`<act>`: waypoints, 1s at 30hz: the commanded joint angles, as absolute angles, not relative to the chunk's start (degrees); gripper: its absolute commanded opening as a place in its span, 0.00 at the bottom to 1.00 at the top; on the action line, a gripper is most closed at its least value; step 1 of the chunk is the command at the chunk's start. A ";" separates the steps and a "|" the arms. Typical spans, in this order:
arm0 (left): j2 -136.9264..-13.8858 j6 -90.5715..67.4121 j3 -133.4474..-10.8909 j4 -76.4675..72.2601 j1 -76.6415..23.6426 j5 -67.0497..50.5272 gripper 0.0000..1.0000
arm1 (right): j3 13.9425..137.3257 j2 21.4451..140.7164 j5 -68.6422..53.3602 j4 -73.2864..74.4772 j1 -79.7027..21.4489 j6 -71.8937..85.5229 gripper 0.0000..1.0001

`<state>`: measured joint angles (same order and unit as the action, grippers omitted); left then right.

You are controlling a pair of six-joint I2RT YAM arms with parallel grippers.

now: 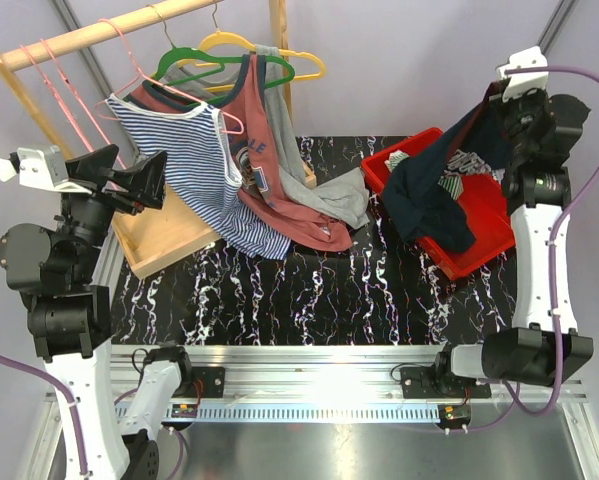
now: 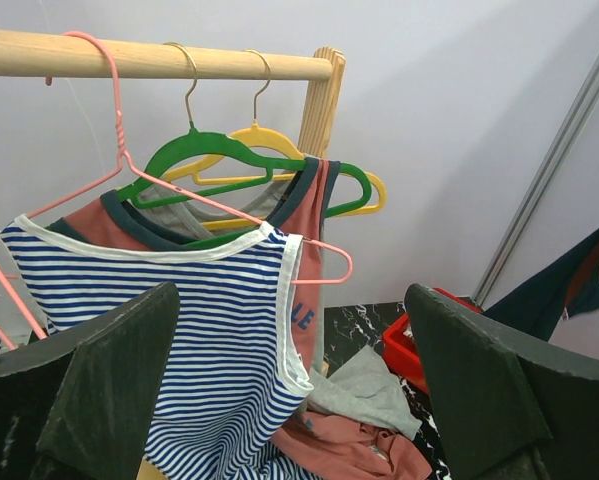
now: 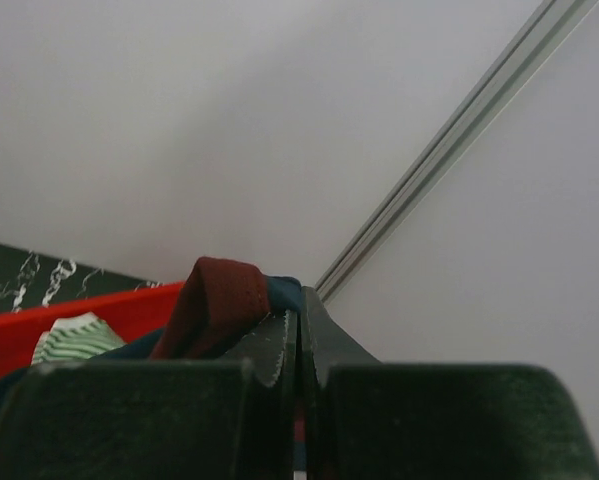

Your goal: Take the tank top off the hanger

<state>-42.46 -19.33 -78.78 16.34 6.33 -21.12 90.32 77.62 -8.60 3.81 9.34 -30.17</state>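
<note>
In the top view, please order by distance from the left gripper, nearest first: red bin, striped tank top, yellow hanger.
1. striped tank top, just right of the left gripper.
2. yellow hanger, behind, on the wooden rail.
3. red bin, far right.

Striped tank top [image 2: 214, 330] — pink hanger [image 2: 120, 130]

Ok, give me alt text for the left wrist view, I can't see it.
A blue-and-white striped tank top hangs on a pink hanger from a wooden rail, framed between the left arm's wide-open jaws. Behind it hang a red top, a green hanger and a yellow hanger.
</note>
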 commanded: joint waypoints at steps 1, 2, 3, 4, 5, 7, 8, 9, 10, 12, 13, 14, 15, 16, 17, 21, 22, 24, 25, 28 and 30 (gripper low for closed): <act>-43.24 -18.72 -80.77 14.68 6.50 -22.59 0.99 | 86.85 73.84 -9.84 6.23 9.84 -30.94 0.00; -43.24 -18.72 -80.77 14.68 6.59 -22.59 0.99 | 84.05 73.48 -9.93 7.72 9.84 -31.29 0.00; -43.24 -18.72 -80.68 14.68 6.50 -22.59 0.99 | 82.54 73.22 -9.93 8.26 9.93 -31.29 0.00; -43.24 -18.81 -80.68 14.59 6.50 -22.59 0.99 | 79.57 72.95 -9.84 8.78 10.11 -31.46 0.00; -43.24 -18.81 -80.68 14.59 6.50 -22.67 0.99 | 78.15 73.04 -9.84 10.27 10.11 -31.64 0.00; -43.33 -18.81 -80.77 14.68 6.59 -22.68 0.99 | 73.68 73.73 -9.84 10.90 10.63 -31.55 0.00; -43.33 -18.72 -80.86 14.76 6.50 -22.76 0.99 | 72.43 74.26 -9.32 11.33 10.81 -31.29 0.00; -43.24 -18.63 -80.95 14.94 6.59 -22.68 0.99 | 71.38 74.79 -9.40 11.42 11.16 -30.59 0.00; -43.42 -18.63 -81.21 15.03 6.59 -22.76 0.99 | 69.80 76.36 -10.01 11.60 11.68 -29.72 0.00; -43.51 -18.54 -81.38 15.29 6.50 -22.76 0.99 | 69.00 78.13 -11.68 13.27 12.65 -28.92 0.00; -43.51 -18.63 -81.30 15.21 6.59 -22.76 0.99 | 68.73 80.31 -12.30 13.88 12.83 -28.74 0.00; -43.51 -18.72 -81.39 15.29 6.50 -22.85 0.99 | 68.56 81.55 -13.09 15.10 13.01 -28.31 0.00; -43.51 -18.72 -81.30 15.12 6.50 -22.85 0.99 | 68.55 83.82 -13.88 15.73 13.09 -28.04 0.00; -43.42 -18.89 -81.30 15.12 6.50 -22.85 0.99 | 68.73 85.24 -14.67 16.17 13.10 -27.86 0.00; -43.33 -19.07 -81.12 15.12 6.50 -22.85 0.99 | 68.99 86.38 -16.33 17.56 13.10 -27.69 0.00; -43.15 -19.34 -81.12 15.38 6.50 -22.85 0.99 | 71.62 94.63 -20.73 22.66 13.10 -27.68 0.00; -43.07 -19.34 -81.12 15.55 6.50 -22.76 0.99 | 73.20 96.05 -21.53 23.98 13.10 -28.21 0.00; -42.98 -19.25 -81.21 15.91 6.50 -22.68 0.99 | 75.05 99.56 -22.50 28.29 13.18 -28.74 0.00; -42.80 -19.34 -81.12 15.91 6.50 -22.59 0.99 | 76.71 100.28 -22.67 29.52 13.36 -29.00 0.05; -42.71 -19.16 -81.39 16.52 6.50 -22.15 0.99 | 80.49 100.81 -23.64 32.95 15.02 -29.61 0.29; -42.71 -19.16 -81.47 16.61 6.50 -22.06 0.99 | 82.96 100.20 -24.87 35.15 15.90 -30.06 0.55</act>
